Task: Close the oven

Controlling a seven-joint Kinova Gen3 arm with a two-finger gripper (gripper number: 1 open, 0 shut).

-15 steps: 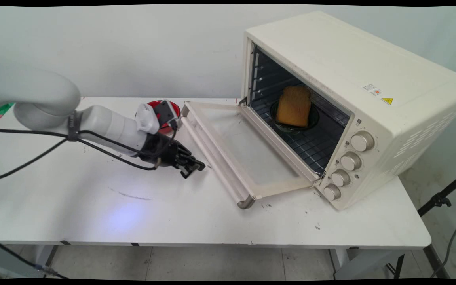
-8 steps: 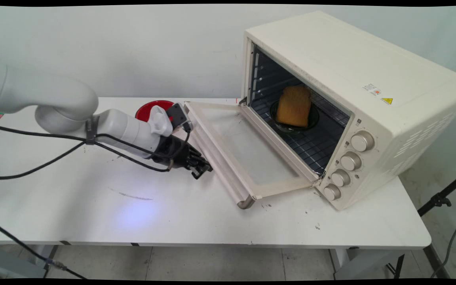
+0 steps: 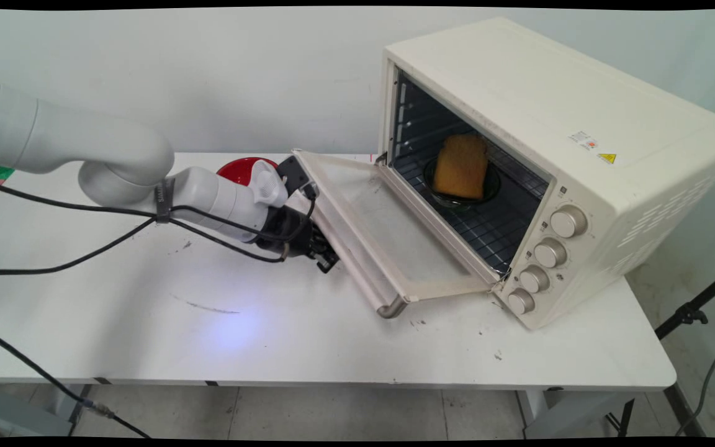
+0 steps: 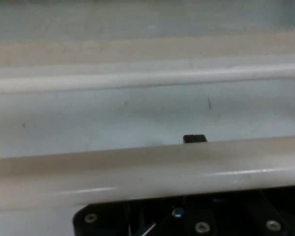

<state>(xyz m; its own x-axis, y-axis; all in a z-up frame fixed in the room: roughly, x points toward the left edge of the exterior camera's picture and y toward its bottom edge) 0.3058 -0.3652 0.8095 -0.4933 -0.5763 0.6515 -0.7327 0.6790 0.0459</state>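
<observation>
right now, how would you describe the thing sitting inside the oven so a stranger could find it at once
Start at the big cream toaster oven on the right of the white table, its glass door hinged down and partly open. On the wire rack inside stands a dark round bowl, and leaning upright in it is a golden-brown slice of bread. It is the only food in view.
</observation>
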